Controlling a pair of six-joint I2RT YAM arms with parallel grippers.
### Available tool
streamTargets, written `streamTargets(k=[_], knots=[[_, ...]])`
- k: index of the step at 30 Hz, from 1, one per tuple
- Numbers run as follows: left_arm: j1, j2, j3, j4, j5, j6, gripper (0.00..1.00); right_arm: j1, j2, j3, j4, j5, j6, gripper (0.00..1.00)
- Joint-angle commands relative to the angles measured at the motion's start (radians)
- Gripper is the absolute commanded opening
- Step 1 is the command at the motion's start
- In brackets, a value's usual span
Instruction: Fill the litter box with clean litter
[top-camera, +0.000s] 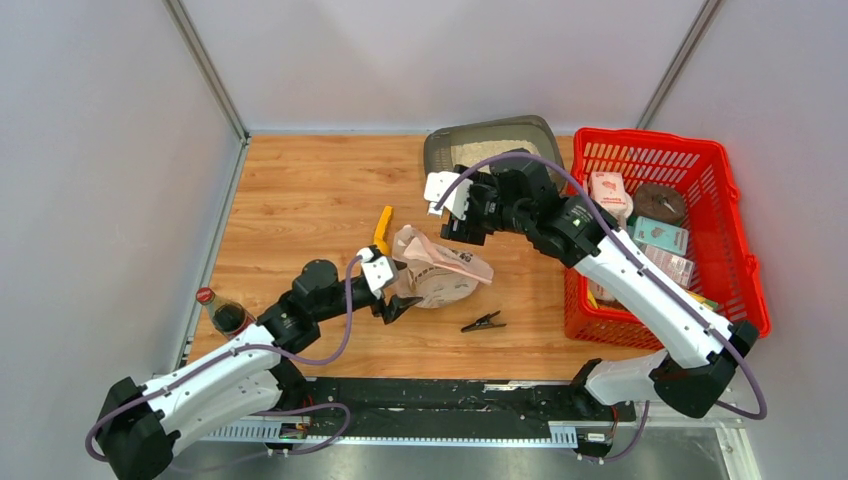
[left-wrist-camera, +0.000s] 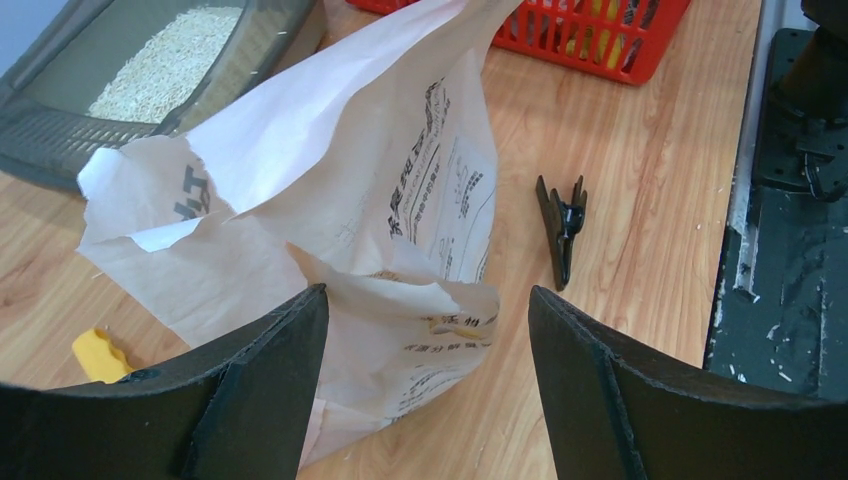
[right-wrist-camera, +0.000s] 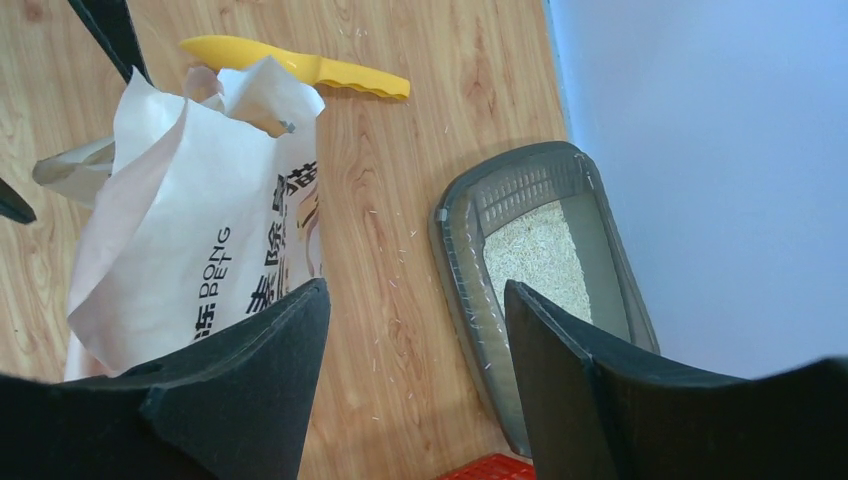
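Observation:
The litter box (top-camera: 436, 148) lies at the far middle of the table, with a patch of clean litter (top-camera: 490, 152) inside. In the right wrist view the litter box (right-wrist-camera: 455, 250) and its litter (right-wrist-camera: 535, 260) sit under my right gripper (right-wrist-camera: 415, 320), which is open over bare wood between box and paper litter bag (right-wrist-camera: 190, 240). That gripper (top-camera: 458, 232) hovers high above the wood beside the bag (top-camera: 440, 270). My left gripper (left-wrist-camera: 428, 330) is open at the bag's near side, the bag's open top edge lying loose between its fingers. Left gripper (top-camera: 395, 300) is well above the table.
A yellow scoop (top-camera: 383, 228) lies just left of the bag. A black clip (top-camera: 483, 322) lies on the wood near the bag. A red basket (top-camera: 735, 250) full of packets stands at the right. A dark bottle (top-camera: 222, 312) stands at the left edge.

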Motion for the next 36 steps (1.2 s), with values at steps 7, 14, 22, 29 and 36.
streamTargets(k=[7, 14, 22, 29, 36], knots=[[-0.080, 0.091, 0.014, 0.115, -0.180, -0.121, 0.81, -0.006, 0.015, 0.040, 0.022, -0.026, 0.104, 0.70], [-0.080, 0.045, 0.049, 0.014, -0.231, -0.133, 0.61, -0.027, 0.032, 0.048, 0.022, -0.047, 0.135, 0.70], [-0.040, 0.044, 0.035, 0.035, -0.093, -0.103, 0.38, -0.234, 0.303, 0.385, -0.101, -0.325, 0.167, 0.65], [0.021, 0.048, 0.069, 0.006, 0.016, -0.041, 0.22, -0.251, 0.539, 0.456, -0.182, -0.489, 0.167, 0.56], [0.066, 0.090, 0.132, -0.043, 0.102, 0.042, 0.00, -0.250, 0.578, 0.415, -0.176, -0.560, 0.186, 0.46]])
